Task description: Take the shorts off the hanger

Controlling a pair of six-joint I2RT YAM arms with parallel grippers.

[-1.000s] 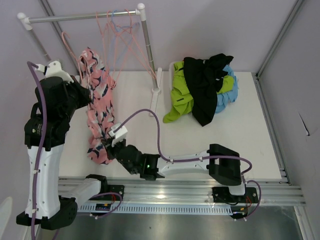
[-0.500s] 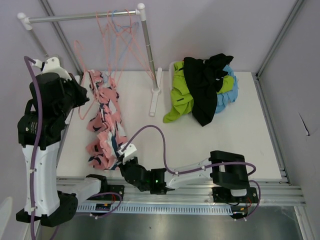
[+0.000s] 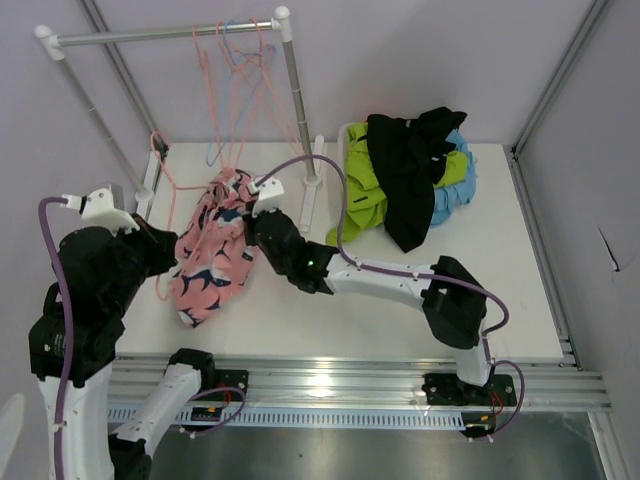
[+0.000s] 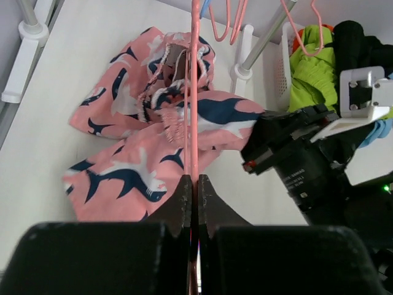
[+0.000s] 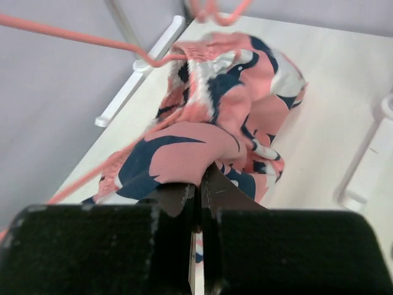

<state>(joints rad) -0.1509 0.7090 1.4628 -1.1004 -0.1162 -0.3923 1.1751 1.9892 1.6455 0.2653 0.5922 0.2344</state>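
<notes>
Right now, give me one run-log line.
left claw: shut on pink hanger | right claw: shut on pink shorts | pink shorts: bunched above table, hanger wire across them

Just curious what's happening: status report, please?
Left gripper shut on pink hanger. Right gripper shut on pink shorts, held above table. Hanger wire across the cloth.

Rack foot (image 3: pixel 311 203) near pink shorts (image 3: pixel 213 265)

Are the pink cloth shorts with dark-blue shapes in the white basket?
No, the pink shorts are held up over the white table, outside the basket.
</notes>
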